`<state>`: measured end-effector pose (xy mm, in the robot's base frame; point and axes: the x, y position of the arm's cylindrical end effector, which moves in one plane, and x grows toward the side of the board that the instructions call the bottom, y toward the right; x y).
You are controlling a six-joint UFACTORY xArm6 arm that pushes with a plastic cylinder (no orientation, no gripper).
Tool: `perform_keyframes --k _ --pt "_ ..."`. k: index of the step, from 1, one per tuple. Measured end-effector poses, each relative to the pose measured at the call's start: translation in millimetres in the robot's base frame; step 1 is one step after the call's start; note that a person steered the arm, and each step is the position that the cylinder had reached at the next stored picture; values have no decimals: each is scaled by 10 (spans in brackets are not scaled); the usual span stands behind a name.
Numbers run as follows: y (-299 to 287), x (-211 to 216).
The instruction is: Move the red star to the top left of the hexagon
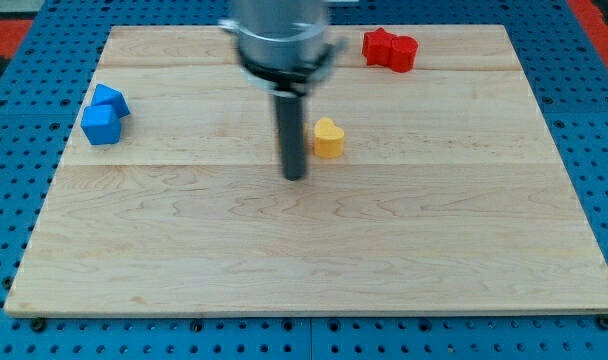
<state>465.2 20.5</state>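
Board [314,250] is light wood, sitting on a blue pegboard [14,200] that shows all around it. No jaws on this arm, so nothing opens, closes or grips; it just ends in a dark rod [291,135] hanging from a blurry grey housing [282,35] at the view's top.

My tip [294,177] is down on the wood a bit left of the board's middle. Closest block is the yellow hexagon, mostly hidden behind the rod; the yellow heart is just to the view's right of the rod and slightly above the tip. There's a thin gap between rod and heart, so they look apart, but only barely.

Red star [380,45] is way up near the board's top edge, right of centre, well apart from my tip. It's touching a second red block [403,53] on its right. That one looks like a cylinder, though the shape is hard to make out at this size. So the star sits left of it and a little higher.

Over at the view's left there are two blue blocks pressed together: a blue cube [101,125] in front, and another blue block [111,100] just behind it towards the top right. Can't tell the shape of that rear one. Both are far from the tip.
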Motion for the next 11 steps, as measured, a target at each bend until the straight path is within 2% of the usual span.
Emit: perform_keyframes --k 1,3,4,5,6,7,8,9,10,11 --pt "1101 -209" --pt "1899 -1721" --pt "1647 -2190" --pt "1122 -2450" --pt "182 -2142" --pt "-268 -1787" --pt "-465 -1699" --pt "-896 -1977" --pt "-1309 -1896" --pt "-667 -1681"
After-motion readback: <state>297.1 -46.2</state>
